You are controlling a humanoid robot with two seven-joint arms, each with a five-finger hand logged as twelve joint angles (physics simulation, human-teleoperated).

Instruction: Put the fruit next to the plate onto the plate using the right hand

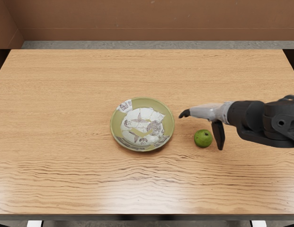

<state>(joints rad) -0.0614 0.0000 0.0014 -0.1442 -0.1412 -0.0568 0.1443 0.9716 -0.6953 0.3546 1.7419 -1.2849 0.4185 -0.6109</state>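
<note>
A small green fruit (202,138) lies on the wooden table (66,94), a short way right of the plate (117,126). The plate is olive-rimmed with a white patterned centre and has nothing on it. My right hand (203,126) reaches in from the right edge and hovers just over and beside the fruit. Its fingers (194,112) stretch out above the fruit toward the plate, while the dark thumb (218,135) hangs down at the fruit's right side. The hand is open and holds nothing; whether the thumb touches the fruit I cannot tell.
The table's far edge lies just short of a brown wall (147,19) at the back. Its front edge runs along the bottom of the view.
</note>
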